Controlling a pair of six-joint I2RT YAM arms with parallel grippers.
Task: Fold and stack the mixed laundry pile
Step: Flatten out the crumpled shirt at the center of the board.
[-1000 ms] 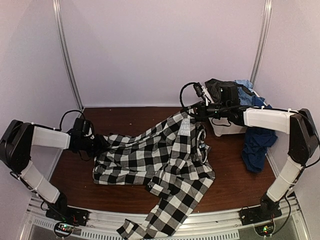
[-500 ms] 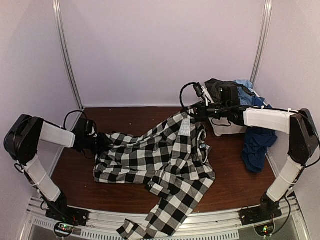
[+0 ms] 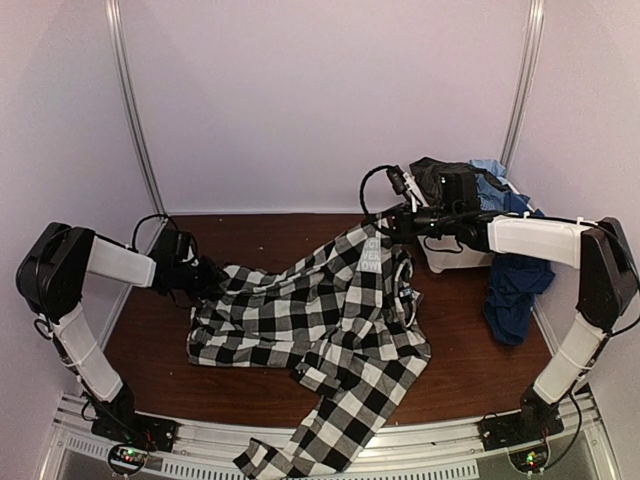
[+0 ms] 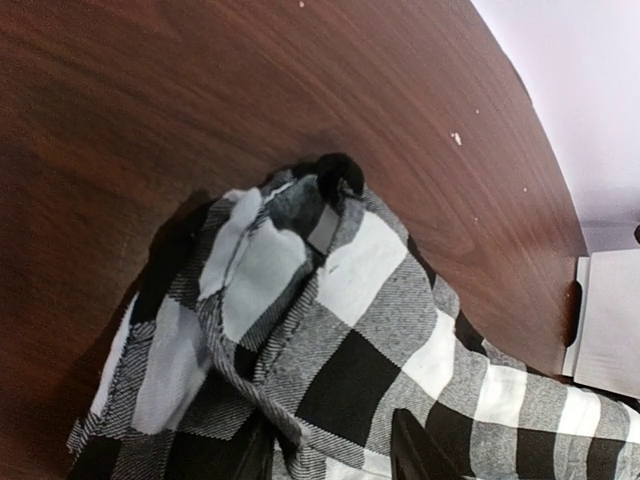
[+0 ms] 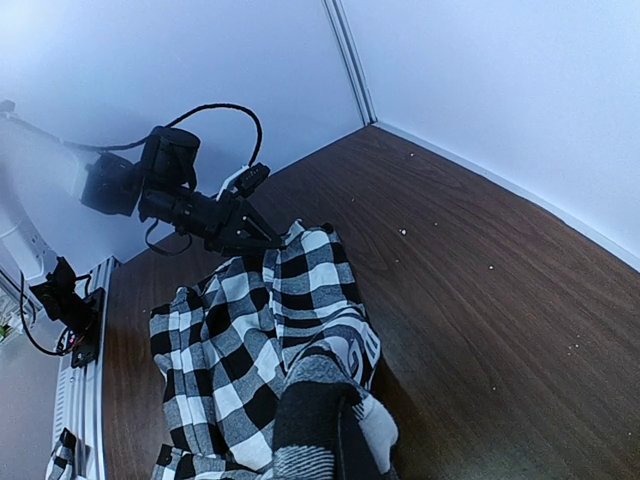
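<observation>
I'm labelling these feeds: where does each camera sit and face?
Top external: above, behind the bases, looking down on the table; left arm and right arm show.
Left wrist: on the left arm, facing down at the checked shirt; left pincer at bottom edge.
Right wrist: on the right arm, facing across the table toward the left arm; right pincer shut on the shirt.
Shared: all show the shirt.

The checked shirt (image 3: 330, 320) is black and white with pale lettering. The counter (image 3: 270, 235) is dark red-brown wood grain. The bin (image 3: 450, 262) is white, beside a navy garment (image 3: 515, 290).
</observation>
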